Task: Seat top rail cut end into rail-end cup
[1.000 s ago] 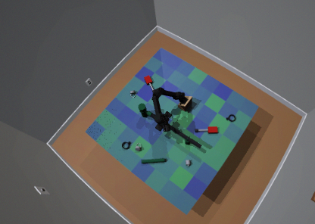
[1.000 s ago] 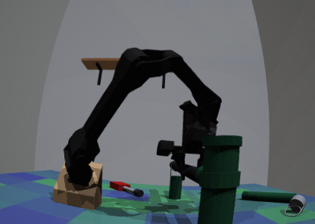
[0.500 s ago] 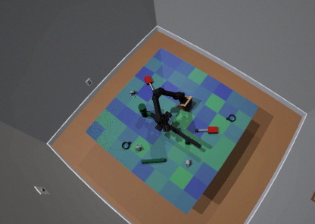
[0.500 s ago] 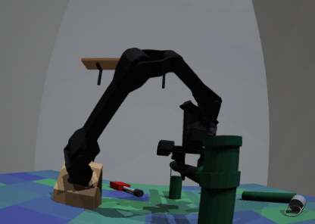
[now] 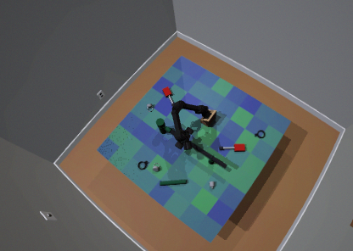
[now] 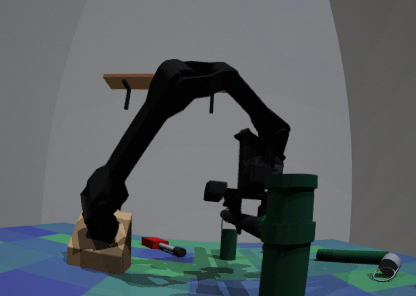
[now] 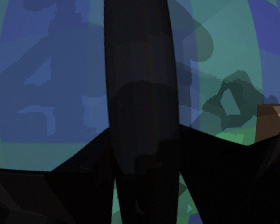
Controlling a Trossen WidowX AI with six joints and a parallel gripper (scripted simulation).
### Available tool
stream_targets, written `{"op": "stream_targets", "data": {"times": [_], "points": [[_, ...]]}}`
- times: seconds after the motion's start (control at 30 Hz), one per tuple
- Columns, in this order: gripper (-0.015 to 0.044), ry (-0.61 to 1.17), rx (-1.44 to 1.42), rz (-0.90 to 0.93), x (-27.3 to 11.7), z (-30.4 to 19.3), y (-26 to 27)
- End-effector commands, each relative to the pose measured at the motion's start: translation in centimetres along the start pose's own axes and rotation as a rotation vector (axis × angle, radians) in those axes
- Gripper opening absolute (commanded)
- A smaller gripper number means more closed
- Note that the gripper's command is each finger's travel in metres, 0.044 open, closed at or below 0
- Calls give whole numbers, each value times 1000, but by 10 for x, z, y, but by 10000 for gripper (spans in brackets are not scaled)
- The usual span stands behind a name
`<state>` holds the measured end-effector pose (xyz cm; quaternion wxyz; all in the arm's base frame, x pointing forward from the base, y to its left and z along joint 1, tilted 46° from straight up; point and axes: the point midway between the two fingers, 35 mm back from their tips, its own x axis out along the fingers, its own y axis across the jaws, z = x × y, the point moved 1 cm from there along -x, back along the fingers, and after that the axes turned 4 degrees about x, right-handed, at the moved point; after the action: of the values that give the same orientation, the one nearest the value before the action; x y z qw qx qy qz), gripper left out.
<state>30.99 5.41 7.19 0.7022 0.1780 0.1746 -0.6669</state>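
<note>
The big green post (image 5: 160,125) (image 6: 286,269) stands upright, its brace band (image 6: 288,232) a little below the post cap (image 6: 291,181). The dark rail (image 5: 208,153) (image 7: 141,55) runs from my gripper out over the small post (image 5: 211,161) (image 6: 228,245). The loop cap is around the rail above that post. My gripper (image 5: 185,142) (image 7: 140,131) is shut on the rail near its big-post end, a finger on each side. A green piece bridges the gap between gripper and big post. The rail-end cup and the rail's seating in it cannot be made out.
The arm's wooden base (image 5: 208,119) (image 6: 100,256) stands across from the big post. Two red-ended tools (image 5: 239,147) (image 5: 167,92), a loose green rail (image 5: 173,182) (image 6: 350,256), black rings (image 5: 142,164) (image 5: 260,134) and small grey fittings (image 5: 156,167) (image 5: 212,184) lie on the tiled mat.
</note>
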Motion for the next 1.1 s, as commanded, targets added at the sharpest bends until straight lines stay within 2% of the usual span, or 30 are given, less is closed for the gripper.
{"op": "stream_targets", "data": {"times": [0.0,1.07], "points": [[0,-19,-4,18,-3,7,4],[0,0,0,-1,-1,9,4]]}}
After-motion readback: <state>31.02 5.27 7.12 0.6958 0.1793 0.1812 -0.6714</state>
